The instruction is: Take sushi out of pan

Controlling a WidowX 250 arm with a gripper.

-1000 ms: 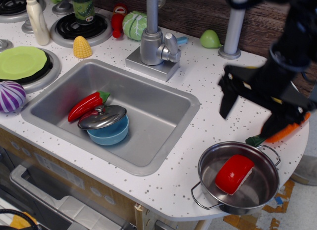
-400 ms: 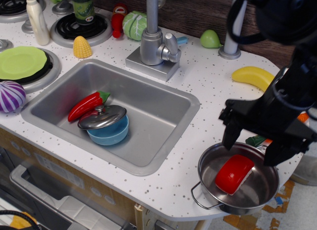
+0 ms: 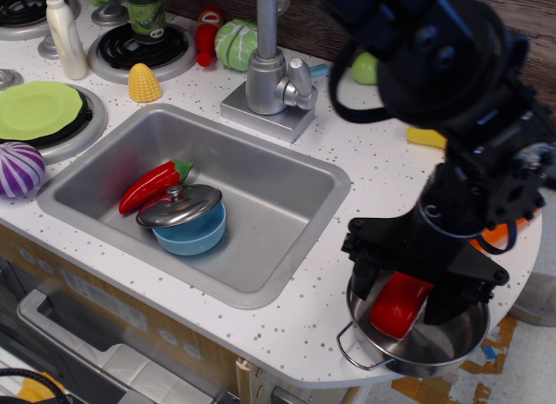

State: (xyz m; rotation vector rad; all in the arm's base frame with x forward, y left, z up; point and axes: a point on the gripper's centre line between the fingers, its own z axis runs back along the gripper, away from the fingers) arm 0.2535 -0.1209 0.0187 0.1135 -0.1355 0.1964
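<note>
The sushi (image 3: 397,306), a glossy red block, lies tilted inside the shiny steel pan (image 3: 439,354) at the front right corner of the counter. My black gripper (image 3: 406,293) has come down into the pan from above. Its two fingers stand either side of the sushi, one at the left (image 3: 363,281) and one at the right (image 3: 448,300). The jaws are open and wide apart. The arm hides the back half of the pan and most of the sushi's white base.
The sink (image 3: 261,274) to the left holds a red chili pepper (image 3: 155,185) and a blue bowl with a steel lid (image 3: 185,215). The faucet (image 3: 271,74) stands behind it. A banana (image 3: 424,136) and an orange toy (image 3: 501,235) lie partly hidden behind the arm. The counter's edge runs just in front of the pan.
The gripper has moved down and left from above the counter behind the pan into the pan, and now straddles the sushi. The arm now covers the banana.
</note>
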